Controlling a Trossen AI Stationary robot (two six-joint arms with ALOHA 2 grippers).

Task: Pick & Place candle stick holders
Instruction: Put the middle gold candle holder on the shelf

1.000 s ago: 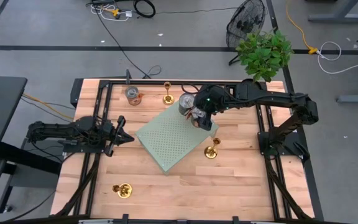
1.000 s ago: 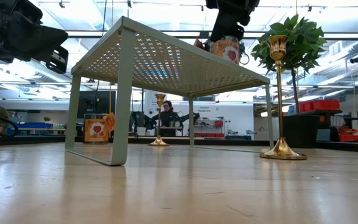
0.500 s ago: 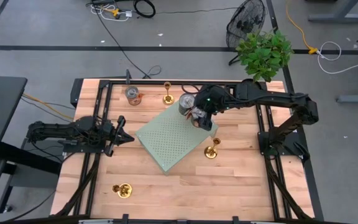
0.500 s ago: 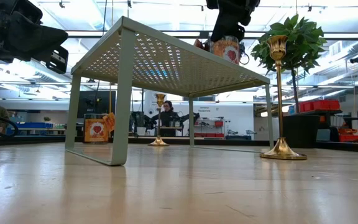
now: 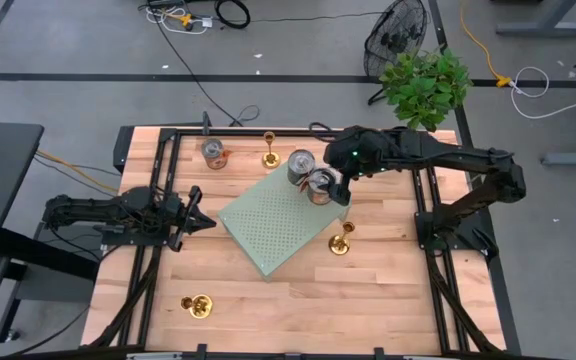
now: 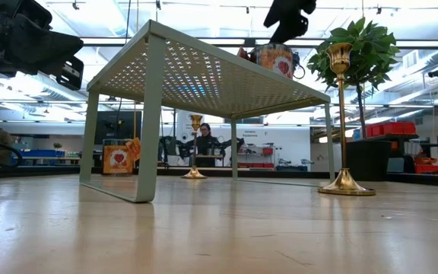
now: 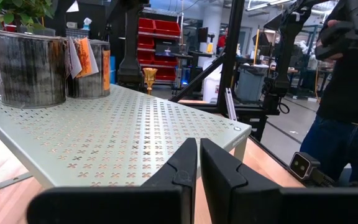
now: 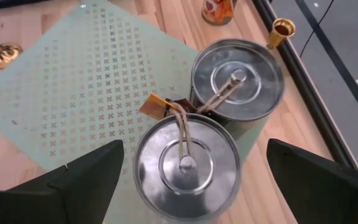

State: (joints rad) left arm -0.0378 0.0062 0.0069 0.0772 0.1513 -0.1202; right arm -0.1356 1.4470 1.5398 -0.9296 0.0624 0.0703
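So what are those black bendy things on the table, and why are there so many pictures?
They are two robot arms. Each ends in an end effector, a two-finger pincher. One camera looks down from above, one sits at table height, and one rides on each wrist. On the wooden table stands a green rack with two tin cans on its corner; a third can is on the wood. Three gold candle stick holders wait around. The right end effector hangs open over the cans, holding nothing. The left end effector rests shut beside the rack.

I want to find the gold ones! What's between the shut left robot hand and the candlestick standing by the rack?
In the high view, the green perforated rack lies between the left end effector and that candle stick holder.
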